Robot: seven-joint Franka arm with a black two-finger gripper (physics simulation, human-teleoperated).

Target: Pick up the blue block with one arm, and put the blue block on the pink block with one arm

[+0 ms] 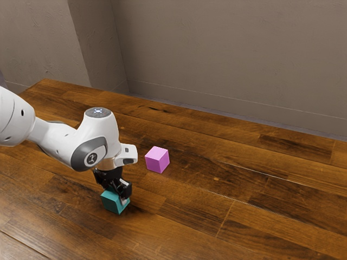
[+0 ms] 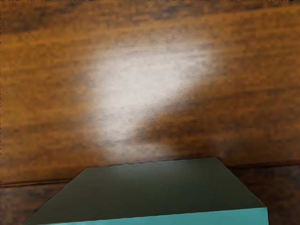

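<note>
Blue block (image 1: 112,202), teal up close (image 2: 150,194), seemingly clamped by jaws; pink block (image 1: 157,159) nearby.

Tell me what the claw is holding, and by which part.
The claw holds the blue block by its upper part, one finger on each of two opposite sides.

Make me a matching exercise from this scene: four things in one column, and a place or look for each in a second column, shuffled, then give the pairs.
Things:
1. blue block
2. pink block
3. gripper
4. table

Descriptions:
A. brown wooden planks
B. stands alone, apart from the arm, near the exterior view's middle
C. sits directly under the hand
D. black, lowered onto a block

Pairs: 1-C, 2-B, 3-D, 4-A
</note>
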